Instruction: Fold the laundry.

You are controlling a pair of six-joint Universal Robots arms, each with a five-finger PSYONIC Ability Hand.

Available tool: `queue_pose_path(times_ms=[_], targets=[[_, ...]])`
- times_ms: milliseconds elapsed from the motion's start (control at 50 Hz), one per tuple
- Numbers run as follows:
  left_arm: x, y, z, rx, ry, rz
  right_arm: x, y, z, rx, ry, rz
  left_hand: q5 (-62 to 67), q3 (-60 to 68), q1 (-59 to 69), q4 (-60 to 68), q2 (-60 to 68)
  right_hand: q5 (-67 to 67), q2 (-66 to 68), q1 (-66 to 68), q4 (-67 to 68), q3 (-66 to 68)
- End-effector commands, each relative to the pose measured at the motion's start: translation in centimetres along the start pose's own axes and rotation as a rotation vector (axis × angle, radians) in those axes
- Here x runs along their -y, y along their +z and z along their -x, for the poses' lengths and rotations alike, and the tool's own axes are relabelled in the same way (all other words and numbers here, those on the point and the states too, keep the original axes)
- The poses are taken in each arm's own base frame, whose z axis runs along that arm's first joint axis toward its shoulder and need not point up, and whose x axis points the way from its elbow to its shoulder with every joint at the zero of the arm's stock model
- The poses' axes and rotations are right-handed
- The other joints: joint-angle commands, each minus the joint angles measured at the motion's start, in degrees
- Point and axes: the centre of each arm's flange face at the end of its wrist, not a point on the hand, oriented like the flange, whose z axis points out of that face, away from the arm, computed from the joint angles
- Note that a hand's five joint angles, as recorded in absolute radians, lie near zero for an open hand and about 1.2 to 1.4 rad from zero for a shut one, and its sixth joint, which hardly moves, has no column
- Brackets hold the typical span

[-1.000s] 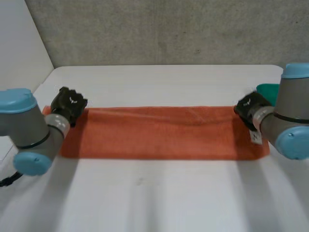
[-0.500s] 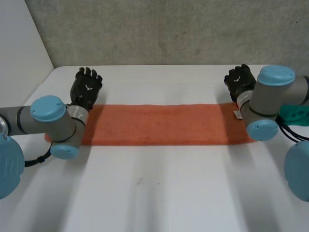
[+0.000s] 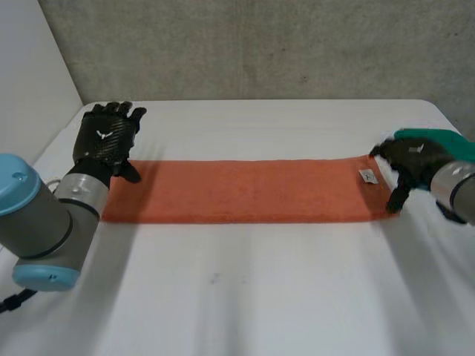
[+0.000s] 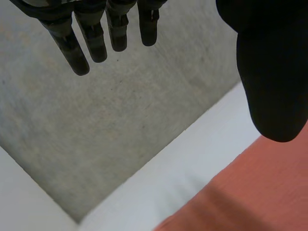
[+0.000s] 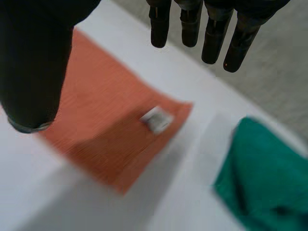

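An orange towel lies flat on the white table as a long narrow folded strip running left to right. My left hand hovers over its left end, open, fingers straight, holding nothing. In the left wrist view the left hand is spread above the towel without touching it. My right hand is at the towel's right end, open and empty. The right wrist view has the right hand above the towel's end corner, which bears a small white tag.
A green cloth lies at the table's right edge behind my right hand, close to the towel's corner in the right wrist view. A grey wall rises behind the table's far edge.
The towel went from a wider band to a narrower strip. Both hands opened, left its far edge and drew outward to its two ends.
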Motion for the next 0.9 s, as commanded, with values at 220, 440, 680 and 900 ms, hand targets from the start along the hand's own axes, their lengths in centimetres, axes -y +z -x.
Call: queue_pose_path(times_ms=[220, 440, 680, 900], targets=[[-0.6, -1.1, -0.8, -0.056, -0.215, 0.059, -5.4, 4.0, 1.7, 0.032, -0.015, -0.009, -2.67, -1.78, -0.79, -1.30, -1.39, 21.63, 23.05, 24.01, 22.20, 23.05], [-0.6, -1.2, -0.7, -0.053, -0.214, 0.061, -6.2, 5.2, 1.2, 0.016, -0.030, -0.006, -2.67, -1.78, -0.79, -1.30, -1.39, 60.07, 61.49, 62.46, 60.64, 61.49], [-0.5, -1.4, -0.7, -0.055, -0.217, 0.078, -6.5, 4.5, -2.2, -0.062, -0.044, 0.030, -2.83, -1.94, -0.96, -1.47, -1.56, 65.66, 67.08, 68.04, 66.23, 67.08], [-0.4, -1.7, -0.7, -0.059, -0.218, 0.097, -7.3, 2.4, -5.0, -0.120, -0.105, 0.104, -2.83, -1.94, -0.96, -1.47, -1.56, 65.66, 67.08, 68.04, 66.23, 67.08]])
